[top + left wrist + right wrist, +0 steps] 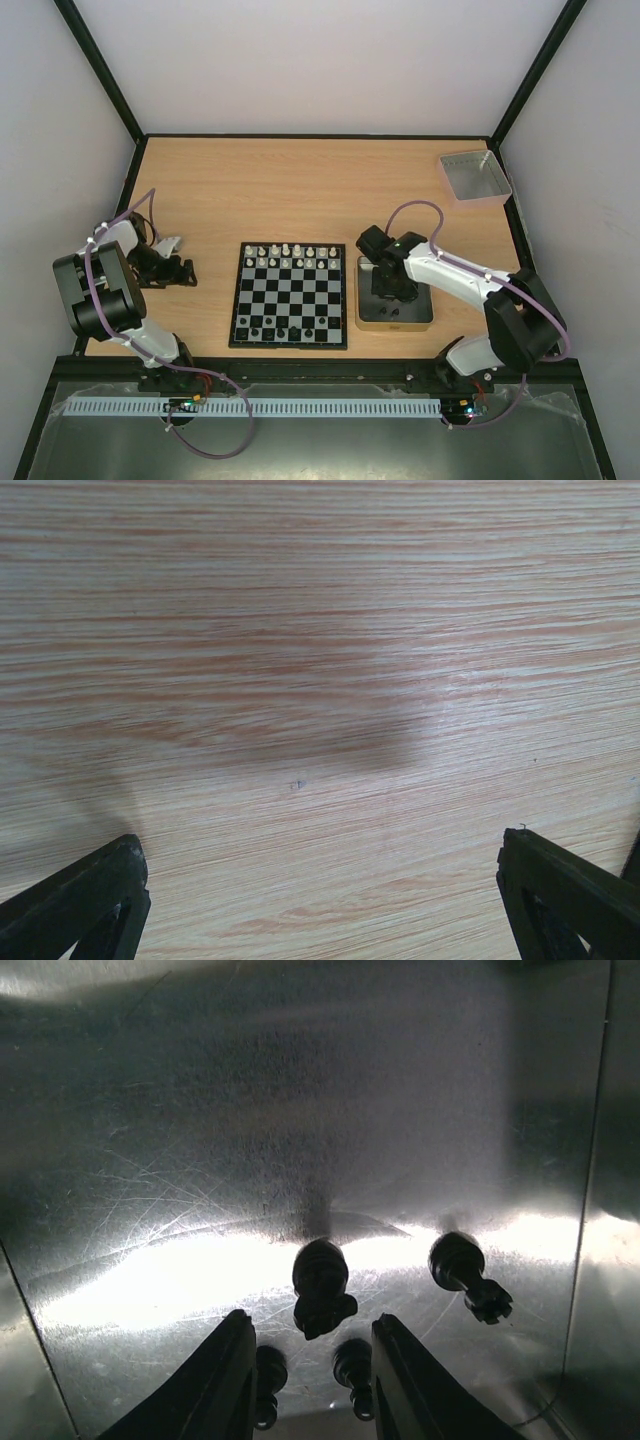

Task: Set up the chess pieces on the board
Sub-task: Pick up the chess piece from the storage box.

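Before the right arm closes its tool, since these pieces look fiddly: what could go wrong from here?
1. Small black chess pieces stand between the open fingers of the right tool, two larger black chess pieces just ahead; closing might catch several or flick one away.
2. All stand upright in the shallow scratched metal tin, but a grasped piece may come up tilted and topple on the small chequered chessboard.

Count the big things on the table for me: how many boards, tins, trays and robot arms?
Chessboard: 1
Metal tin: 1
Grey tray: 1
Robot arms: 2, the left arm and the right arm
Total: 5
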